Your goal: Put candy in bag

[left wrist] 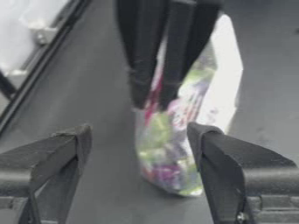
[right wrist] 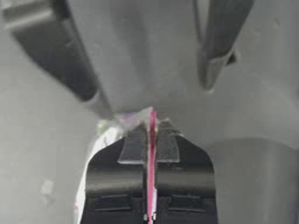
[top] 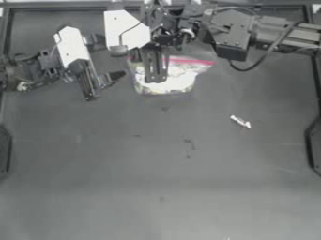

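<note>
Table (top: 156, 187): dark grey, matte, with a raised rail along the 12 o'clock edge; no writing can be read.
Bag (top: 172, 75): clear, with a pink strip at the mouth, near 12 o'clock of the table; colourful sweets show through it.
Right gripper (top: 155, 75): reaches over the bag; jaws pressed together on the pink strip.
Left gripper (top: 87, 86): at 9 o'clock from the bag, just beside it; jaws spread apart, holding nothing.
Candy (top: 240, 122): lies alone on the table, at 4 o'clock from the bag, well apart.

Lab robot rig: bare dark table (top: 156, 187), railed edge, cabling.
</note>
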`<state>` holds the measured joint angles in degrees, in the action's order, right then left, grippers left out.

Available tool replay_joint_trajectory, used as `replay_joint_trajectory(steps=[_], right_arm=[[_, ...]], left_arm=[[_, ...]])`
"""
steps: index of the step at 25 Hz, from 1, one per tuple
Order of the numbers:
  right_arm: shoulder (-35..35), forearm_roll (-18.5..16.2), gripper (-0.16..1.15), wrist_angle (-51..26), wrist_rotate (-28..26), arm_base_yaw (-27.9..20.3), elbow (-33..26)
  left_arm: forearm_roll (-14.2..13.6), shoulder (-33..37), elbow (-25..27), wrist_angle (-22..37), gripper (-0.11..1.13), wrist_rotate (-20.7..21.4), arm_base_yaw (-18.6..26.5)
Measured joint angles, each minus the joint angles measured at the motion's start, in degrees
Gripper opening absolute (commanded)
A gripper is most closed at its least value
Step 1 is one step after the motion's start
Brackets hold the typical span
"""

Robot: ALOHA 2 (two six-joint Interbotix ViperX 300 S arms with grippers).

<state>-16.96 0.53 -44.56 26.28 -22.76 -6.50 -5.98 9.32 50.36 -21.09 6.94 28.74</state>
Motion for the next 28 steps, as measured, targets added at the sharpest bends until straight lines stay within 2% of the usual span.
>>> replay_joint_trajectory(steps=[9,18,28], right_arm=[[0.00,0.00,0.04,0.26,0.00,0.00,0.09],[0.00,0.00,0.04,0.53,-0.09,0.00,0.35],[0.00,-0.09,0.04,0.79,-0.09,0.00,0.53]], left_arm=[[-0.18,-1.14,-0.70,0.00,0.94,0.00,-0.26],[-0.62,-1.93,-2.02,0.18,0.84,0.00,-0.18],[-0.79,-2.29,-2.11,1.23,0.83,0.00,0.18]])
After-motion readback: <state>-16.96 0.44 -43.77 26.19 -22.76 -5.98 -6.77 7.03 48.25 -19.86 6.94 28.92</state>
